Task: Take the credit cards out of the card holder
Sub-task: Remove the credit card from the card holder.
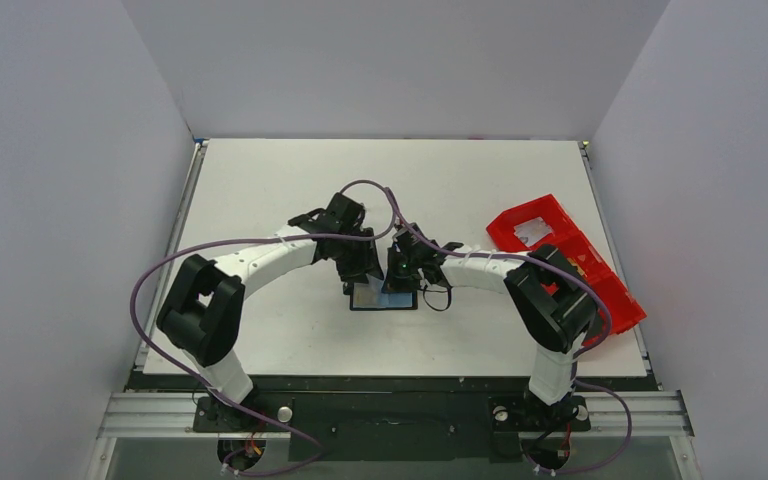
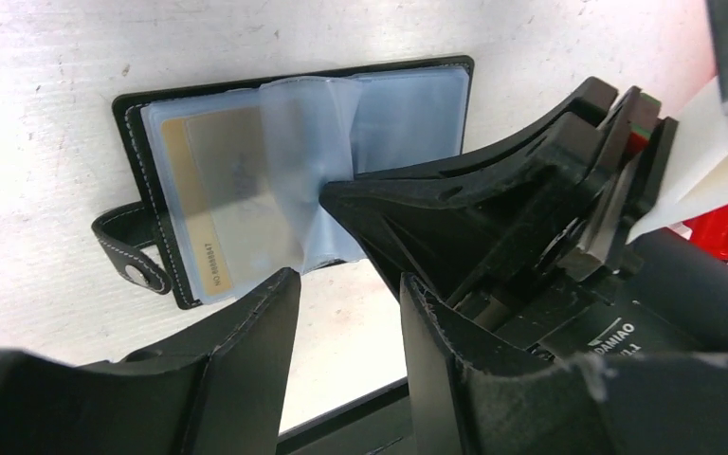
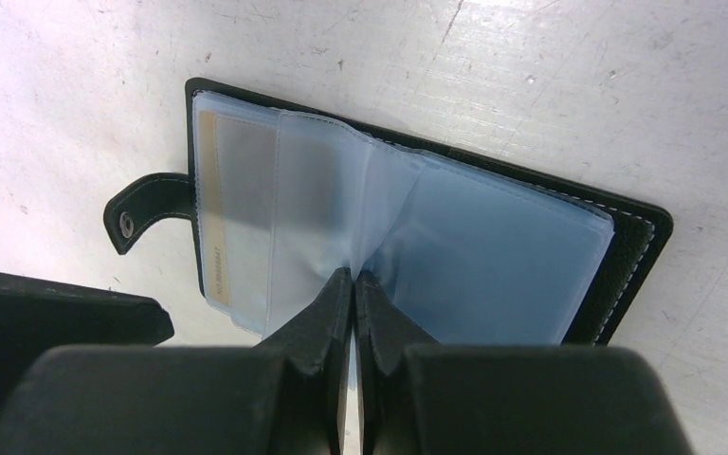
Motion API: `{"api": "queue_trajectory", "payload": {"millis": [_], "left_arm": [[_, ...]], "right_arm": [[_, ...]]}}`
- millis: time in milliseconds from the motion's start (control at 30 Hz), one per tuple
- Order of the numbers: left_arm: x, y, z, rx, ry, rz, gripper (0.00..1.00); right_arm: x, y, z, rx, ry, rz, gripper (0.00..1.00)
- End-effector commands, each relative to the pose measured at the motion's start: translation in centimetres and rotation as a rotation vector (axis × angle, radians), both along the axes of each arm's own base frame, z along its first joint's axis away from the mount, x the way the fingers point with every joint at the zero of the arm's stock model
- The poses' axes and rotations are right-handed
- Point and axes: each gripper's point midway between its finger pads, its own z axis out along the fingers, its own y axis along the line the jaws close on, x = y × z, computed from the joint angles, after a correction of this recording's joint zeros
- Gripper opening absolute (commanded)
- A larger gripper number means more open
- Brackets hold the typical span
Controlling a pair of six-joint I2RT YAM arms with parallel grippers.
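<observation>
- The table (image 1: 290, 180) is white and flat, its surface marked with fine scratches.
- A black card holder (image 1: 380, 299) lies open on it, near the middle of the near side, with its closing tab (image 3: 142, 218) resting on the surface.
- A red tray (image 1: 520, 222) lies askew along the right edge, well apart.

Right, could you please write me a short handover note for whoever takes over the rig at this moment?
The left gripper: jaws open, beside the card holder.
The right gripper: jaws shut on a clear sleeve near the fold.
The card holder lies open on the table; a tan card sits in a sleeve by the tab.
Done: holder opened.
Left: pull the cards out.
</observation>
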Motion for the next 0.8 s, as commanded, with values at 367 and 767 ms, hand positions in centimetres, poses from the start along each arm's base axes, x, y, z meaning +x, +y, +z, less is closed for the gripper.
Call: {"api": "queue_trajectory", "payload": {"millis": [367,767], "left_arm": [[0.8,1.7,-3.2,0.083,0.006,0.053,0.41],[0.8,2.4,-5.4,0.124,0.033,0.051,0.41]], "right_arm": [[-0.6,-1.9,-2.5,-0.065,0.018,-0.027,0.0],[-0.8,-2.1,-2.8,-0.064,0.023,-0.029,0.0]]}}
